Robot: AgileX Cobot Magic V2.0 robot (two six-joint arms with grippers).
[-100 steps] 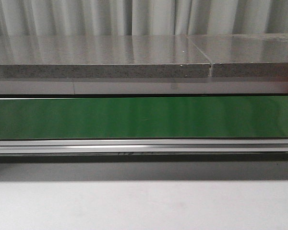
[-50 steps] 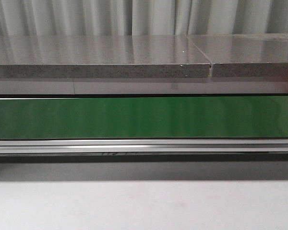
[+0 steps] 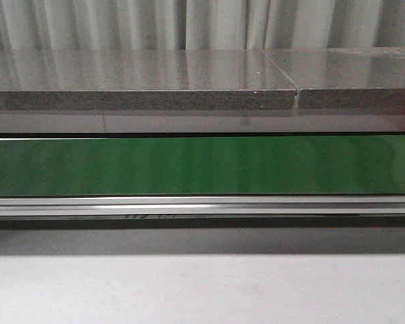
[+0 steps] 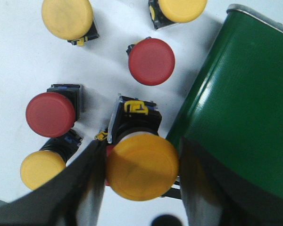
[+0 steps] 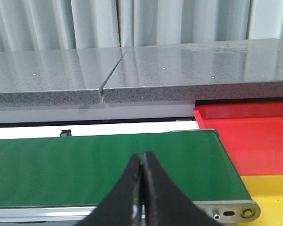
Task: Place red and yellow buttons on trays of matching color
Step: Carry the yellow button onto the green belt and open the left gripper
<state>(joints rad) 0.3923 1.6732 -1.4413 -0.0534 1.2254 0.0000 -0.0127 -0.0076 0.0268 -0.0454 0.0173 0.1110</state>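
Belt (image 3: 202, 165): flat, glossy green band on a ribbed metal rail; bare in the front view.
Counter (image 3: 142, 77): speckled grey stone, polished, with one seam.
Left gripper (image 4: 141, 186): black fingers apart, flanking a yellow button (image 4: 142, 165) with a smooth domed cap on a black square base.
Other buttons: red (image 4: 151, 61) and yellow caps scattered on the white surface beside the belt.
Right gripper (image 5: 141, 162): tips together, empty.
Trays: red tray (image 5: 247, 136) and yellow tray (image 5: 269, 193), smooth plastic, at the belt's end.
Change: front view as before.
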